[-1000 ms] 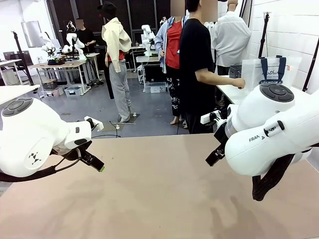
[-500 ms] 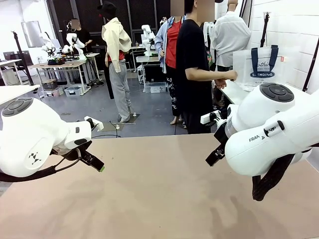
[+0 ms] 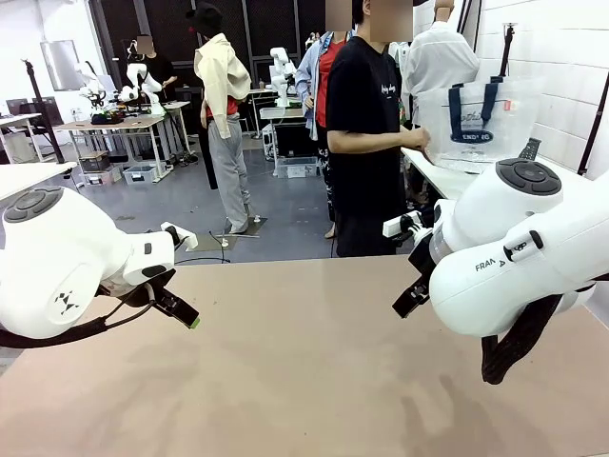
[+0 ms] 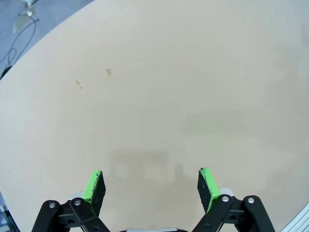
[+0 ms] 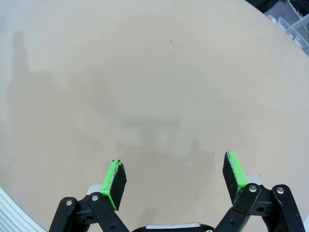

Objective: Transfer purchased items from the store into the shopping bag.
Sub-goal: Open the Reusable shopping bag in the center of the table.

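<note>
Upper right of the front view: the shopping bag (image 3: 481, 119) is translucent, yet I cannot tell what lies inside. Its logo lettering reads only in part, and my right arm (image 3: 514, 257) covers its lower right corner. In the wrist views, the bottom edge cuts off my left claw (image 4: 152, 176) and right claw (image 5: 174, 166).

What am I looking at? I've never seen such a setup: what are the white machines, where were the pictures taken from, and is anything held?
Two robot arms, the left arm and the right arm, stand at a beige table. The wide picture looks across it from between them. The other two come from wrist cameras looking along each claw: the left gripper and the right gripper are open over tabletop, holding nothing. Beyond the table a person has a hand at a clear shopping bag with blue handles.
</note>
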